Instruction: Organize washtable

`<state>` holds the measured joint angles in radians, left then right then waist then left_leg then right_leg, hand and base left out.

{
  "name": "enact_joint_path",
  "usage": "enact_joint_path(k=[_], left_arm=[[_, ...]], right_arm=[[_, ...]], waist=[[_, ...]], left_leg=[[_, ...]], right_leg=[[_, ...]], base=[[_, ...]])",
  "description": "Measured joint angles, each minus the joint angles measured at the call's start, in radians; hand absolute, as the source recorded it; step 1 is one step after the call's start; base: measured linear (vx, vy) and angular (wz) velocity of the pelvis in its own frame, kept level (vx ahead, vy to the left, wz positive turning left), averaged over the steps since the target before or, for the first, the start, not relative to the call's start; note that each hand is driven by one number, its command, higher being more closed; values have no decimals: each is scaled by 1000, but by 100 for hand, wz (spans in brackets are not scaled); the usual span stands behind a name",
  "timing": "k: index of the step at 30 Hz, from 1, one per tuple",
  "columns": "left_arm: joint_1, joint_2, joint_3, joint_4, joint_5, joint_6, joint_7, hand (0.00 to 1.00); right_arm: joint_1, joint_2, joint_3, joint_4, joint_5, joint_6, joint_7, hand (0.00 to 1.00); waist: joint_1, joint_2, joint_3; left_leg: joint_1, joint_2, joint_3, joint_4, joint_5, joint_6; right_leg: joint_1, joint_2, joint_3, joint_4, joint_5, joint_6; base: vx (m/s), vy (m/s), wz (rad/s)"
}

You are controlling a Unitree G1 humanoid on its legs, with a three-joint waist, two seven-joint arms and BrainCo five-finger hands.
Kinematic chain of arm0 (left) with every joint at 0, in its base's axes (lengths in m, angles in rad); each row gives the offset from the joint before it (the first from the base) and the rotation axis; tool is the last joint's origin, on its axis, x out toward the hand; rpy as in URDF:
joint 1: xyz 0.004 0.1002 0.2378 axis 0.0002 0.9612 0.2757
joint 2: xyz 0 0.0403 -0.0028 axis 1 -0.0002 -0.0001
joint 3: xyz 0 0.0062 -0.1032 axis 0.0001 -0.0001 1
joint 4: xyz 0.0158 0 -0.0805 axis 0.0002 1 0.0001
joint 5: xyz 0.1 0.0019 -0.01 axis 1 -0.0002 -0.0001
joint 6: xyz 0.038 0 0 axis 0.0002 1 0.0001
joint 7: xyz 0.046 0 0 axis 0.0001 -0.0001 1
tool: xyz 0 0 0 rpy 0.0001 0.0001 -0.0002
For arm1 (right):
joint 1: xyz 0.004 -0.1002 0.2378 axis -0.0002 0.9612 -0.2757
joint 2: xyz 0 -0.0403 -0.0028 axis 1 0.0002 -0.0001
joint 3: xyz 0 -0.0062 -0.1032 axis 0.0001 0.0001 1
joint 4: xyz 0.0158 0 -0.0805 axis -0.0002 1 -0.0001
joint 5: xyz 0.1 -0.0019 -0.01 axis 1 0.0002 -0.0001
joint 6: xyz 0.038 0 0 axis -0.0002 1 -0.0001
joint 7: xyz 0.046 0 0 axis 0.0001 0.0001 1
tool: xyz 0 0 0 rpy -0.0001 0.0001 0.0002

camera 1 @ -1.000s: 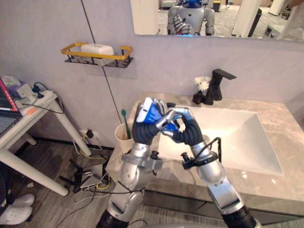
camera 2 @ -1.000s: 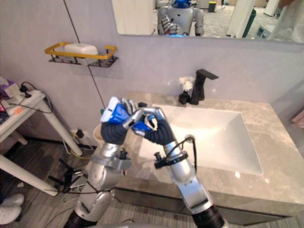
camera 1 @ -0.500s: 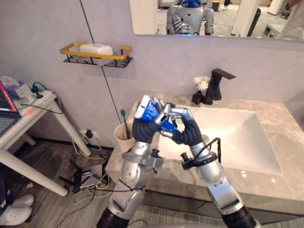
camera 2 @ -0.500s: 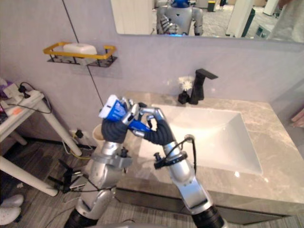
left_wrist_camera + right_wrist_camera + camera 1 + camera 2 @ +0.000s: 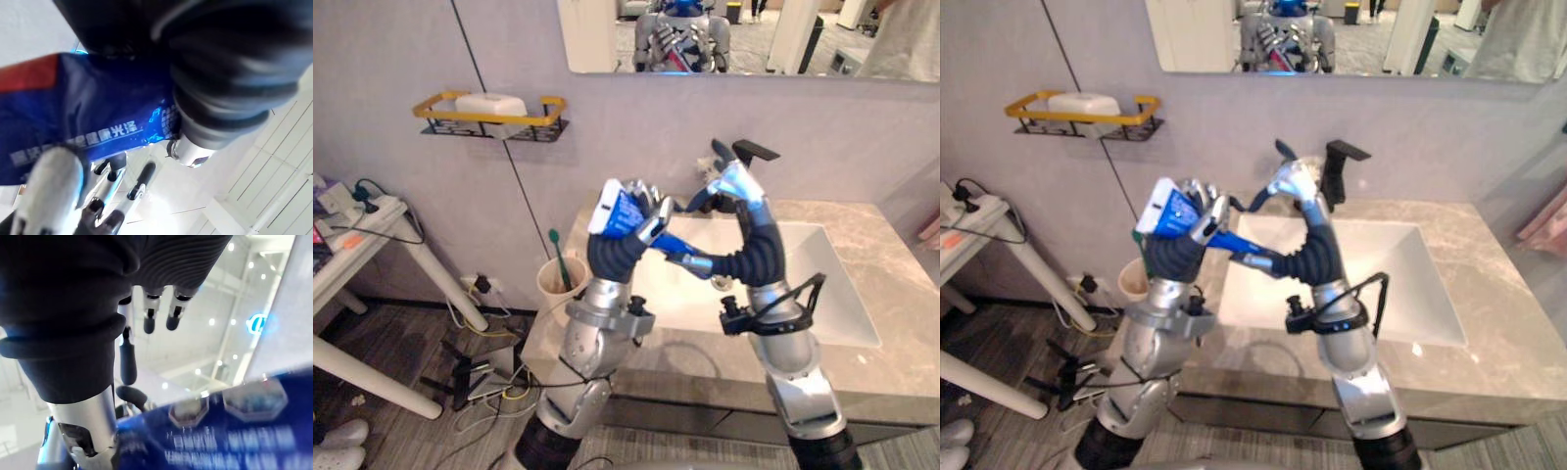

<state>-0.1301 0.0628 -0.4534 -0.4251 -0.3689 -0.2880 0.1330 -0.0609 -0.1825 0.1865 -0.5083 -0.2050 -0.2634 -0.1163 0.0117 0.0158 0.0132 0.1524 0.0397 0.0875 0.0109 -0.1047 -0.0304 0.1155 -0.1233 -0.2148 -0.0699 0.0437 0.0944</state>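
Observation:
A blue and white toothpaste tube point(image 5: 619, 211) is held up in front of the washtable by my left hand point(image 5: 607, 253), whose fingers are curled round it. The left wrist view shows the blue tube point(image 5: 73, 112) pressed against that palm. The tube's narrow blue end point(image 5: 677, 248) points toward my right forearm. My right hand point(image 5: 732, 186) is raised above and to the right of the tube, near the faucet, with straight fingers point(image 5: 156, 308) and nothing in it. A part of the tube point(image 5: 220, 431) shows below it in the right wrist view.
A beige cup point(image 5: 555, 284) with a green toothbrush point(image 5: 560, 257) stands on the counter's left corner. The white sink point(image 5: 813, 284) sits in the marble counter point(image 5: 891, 328) under a black faucet point(image 5: 754, 153). A yellow-rimmed wall shelf point(image 5: 489, 110) carries white soap. A white table point(image 5: 362, 240) stands at the left.
My right hand has let go of the tube, opened and risen toward the faucet. The left hand keeps the tube. The camera has shifted a little.

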Motion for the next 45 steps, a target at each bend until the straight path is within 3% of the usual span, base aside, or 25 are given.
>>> enact_joint_path(k=[5,10,13,26,37,45], left_arm=[[44,32,111,-22,11,1,3,100],[51,45,123,-97,28,2,0,100],[76,44,157,-128,51,0,-2,100],[112,40,297,-164,113,0,4,100],[112,41,430,-153,268,3,91,100],[114,41,462,-96,358,26,106,100]], right_arm=[[49,11,-201,-61,48,-15,-35,0],[126,11,-221,-60,88,-15,-10,0],[171,21,-220,-43,125,-16,22,0],[327,48,-175,149,156,12,142,0],[360,57,-122,190,156,32,194,0],[376,56,-49,224,157,35,231,0]], waist=[[0,-1,1],[-5,-2,3],[-23,-2,4],[-32,14,27],[-32,10,37],[-28,4,41]], left_leg=[[0,0,13,-1,0,0],[4,-1,28,-1,-6,0],[4,0,29,-1,-8,1],[1,0,32,0,-13,2],[0,-1,25,2,-13,2],[-2,-2,20,1,-13,2]], right_leg=[[-15,1,12,0,2,2],[-18,1,26,-1,2,3],[-18,1,27,-1,2,3],[-18,0,29,-5,2,4],[-17,0,23,-5,2,4],[-16,-2,19,-6,2,4]], base=[[8,0,-6],[-12,-3,-10],[-6,-2,-1],[-25,-10,-1],[-12,-9,1],[0,0,1]])
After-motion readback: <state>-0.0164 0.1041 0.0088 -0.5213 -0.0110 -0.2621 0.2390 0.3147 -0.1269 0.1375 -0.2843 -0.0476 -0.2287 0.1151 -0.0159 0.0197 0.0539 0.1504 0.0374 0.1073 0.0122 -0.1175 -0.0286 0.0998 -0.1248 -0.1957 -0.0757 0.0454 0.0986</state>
